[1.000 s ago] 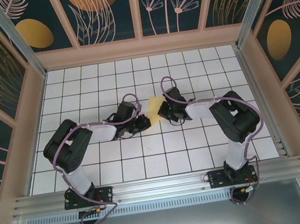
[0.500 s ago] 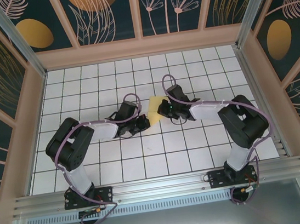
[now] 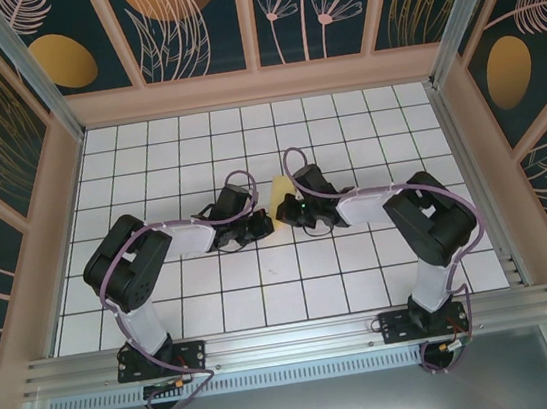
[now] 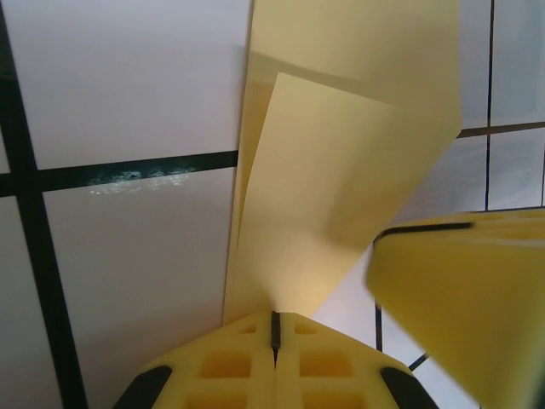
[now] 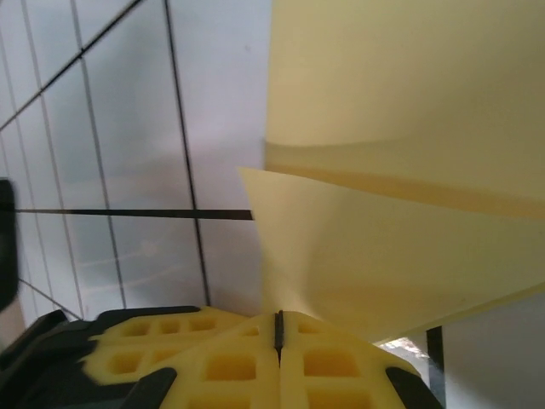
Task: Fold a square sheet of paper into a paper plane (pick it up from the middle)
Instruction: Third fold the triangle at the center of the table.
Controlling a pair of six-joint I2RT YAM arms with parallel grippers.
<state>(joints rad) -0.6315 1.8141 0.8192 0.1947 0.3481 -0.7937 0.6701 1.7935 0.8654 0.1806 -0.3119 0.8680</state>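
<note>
1. Item: square sheet of paper (image 3: 279, 189), bright yellow. It sits at the middle of the worktop (image 3: 365, 283), between the two claws. From above, only a small yellow patch shows past them.
2. Condition: both wrist views show the paper (image 4: 341, 170) doubled, one flap edge lying across another layer (image 5: 409, 128). Whether it rests on the tiles or is lifted cannot be told.
3. Progress, judged: at least one fold is begun. No slim pointed dart is visible, so the nose and wing folds appear outstanding, and the task looks early to middling.
4. Left claw (image 4: 274, 328): jaws closed flush, with the sheet pinched at the seam and fanning away from it.
5. Right claw (image 5: 278, 328): likewise closed, but holding nothing, its tips at the sheet's edge.
6. Pose: both arms reach forward with elbows out and wrists low. The left claw (image 3: 262, 223) and right claw (image 3: 285, 208) face each other, nearly touching. A yellow pad of the right claw (image 4: 460, 290) shows just beside the paper in the left wrist view.
</note>
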